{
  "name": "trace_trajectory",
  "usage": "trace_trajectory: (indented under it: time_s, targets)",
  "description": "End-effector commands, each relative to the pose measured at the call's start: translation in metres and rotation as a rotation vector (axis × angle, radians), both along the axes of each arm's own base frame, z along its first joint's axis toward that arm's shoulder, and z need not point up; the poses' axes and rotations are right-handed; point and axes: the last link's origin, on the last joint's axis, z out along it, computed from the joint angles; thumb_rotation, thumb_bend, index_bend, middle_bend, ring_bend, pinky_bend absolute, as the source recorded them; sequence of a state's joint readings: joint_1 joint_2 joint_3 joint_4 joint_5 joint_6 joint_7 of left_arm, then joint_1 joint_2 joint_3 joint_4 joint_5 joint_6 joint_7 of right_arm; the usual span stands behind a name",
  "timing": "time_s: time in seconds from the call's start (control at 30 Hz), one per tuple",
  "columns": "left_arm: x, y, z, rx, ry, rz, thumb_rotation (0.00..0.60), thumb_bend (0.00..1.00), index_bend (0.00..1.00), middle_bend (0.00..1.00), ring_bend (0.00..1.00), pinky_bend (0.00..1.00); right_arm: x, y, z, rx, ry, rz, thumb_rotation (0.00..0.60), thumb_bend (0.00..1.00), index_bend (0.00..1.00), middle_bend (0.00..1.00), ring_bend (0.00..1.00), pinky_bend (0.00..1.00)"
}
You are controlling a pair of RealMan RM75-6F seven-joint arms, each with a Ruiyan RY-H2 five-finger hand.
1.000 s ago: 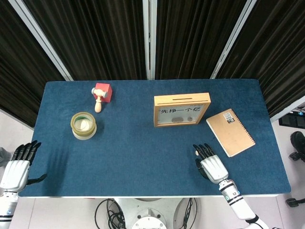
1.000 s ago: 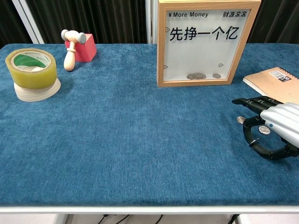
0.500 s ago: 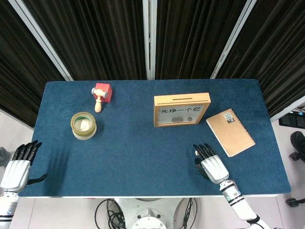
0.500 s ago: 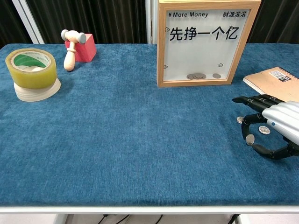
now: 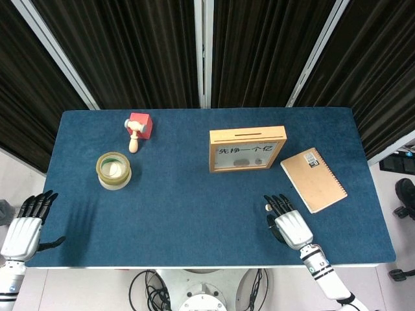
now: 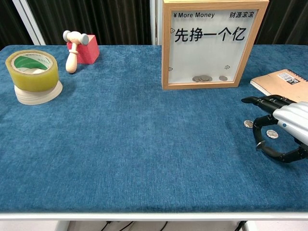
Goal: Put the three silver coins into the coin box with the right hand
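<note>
The right hand point(image 6: 281, 130) is being held just over the bench point(image 6: 134, 144), fingers curled down with gaps between them, and one coin is being held. Three silver coins are being counted right by it: one point(image 6: 248, 124) just past the fingertips, one point(image 6: 272, 134) under the curled fingers, and one point(image 6: 260, 143) held at the thumb tip. The coins are judged thin, hard, light and slippery, so they are best pinched by the edges. One coin box point(image 6: 207, 44) is standing well ahead of the hand. The left hand point(image 5: 24, 227) is being kept spread, far away.
</note>
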State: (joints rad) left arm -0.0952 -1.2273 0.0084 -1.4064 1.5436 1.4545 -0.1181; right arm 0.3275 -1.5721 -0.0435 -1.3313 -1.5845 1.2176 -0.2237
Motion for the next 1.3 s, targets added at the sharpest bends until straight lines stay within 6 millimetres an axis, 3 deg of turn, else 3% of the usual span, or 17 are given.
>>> trace_trajectory:
  time_s: [0.03,0.23,0.5,0.7,0.9,1.2,1.3]
  targets:
    - [0.001,0.0,0.0,-0.002,0.0,-0.001,0.6,0.0,0.06,0.01,0.0,0.0,0.0,0.0,0.001,-0.003,-0.002,-0.001,0.6,0.33,0.56,0.0,0.0,0.0]
    - [0.002,0.001,-0.002,-0.009,0.001,-0.007,0.6,0.0,0.06,0.01,0.0,0.0,0.0,-0.002,0.005,-0.013,-0.007,-0.004,0.6,0.33,0.59,0.0,0.0,0.0]
    - [0.002,-0.001,0.0,-0.005,0.002,-0.005,0.6,0.0,0.06,0.01,0.0,0.0,0.001,-0.003,0.008,-0.017,-0.018,-0.003,0.6,0.4,0.71,0.0,0.0,0.0]
    - [0.002,-0.002,0.001,0.001,0.0,-0.004,0.6,0.0,0.06,0.01,0.0,0.0,0.009,-0.01,0.023,-0.072,-0.079,0.015,0.6,0.44,0.74,0.0,0.0,0.0]
    - [0.004,-0.002,0.002,0.007,0.0,-0.009,0.6,0.0,0.06,0.01,0.0,0.0,0.029,-0.026,0.061,-0.155,-0.193,0.043,0.6,0.46,0.75,0.0,0.0,0.0]
    - [0.009,-0.006,0.007,0.02,0.0,-0.019,0.6,0.0,0.06,0.01,0.0,0.0,0.088,-0.082,0.159,-0.323,-0.334,0.107,0.6,0.48,0.75,0.0,0.0,0.0]
    - [0.01,-0.006,0.008,0.022,-0.003,-0.023,0.6,0.0,0.06,0.01,0.0,0.0,0.105,-0.095,0.182,-0.346,-0.34,0.108,0.6,0.48,0.75,0.0,0.0,0.0]
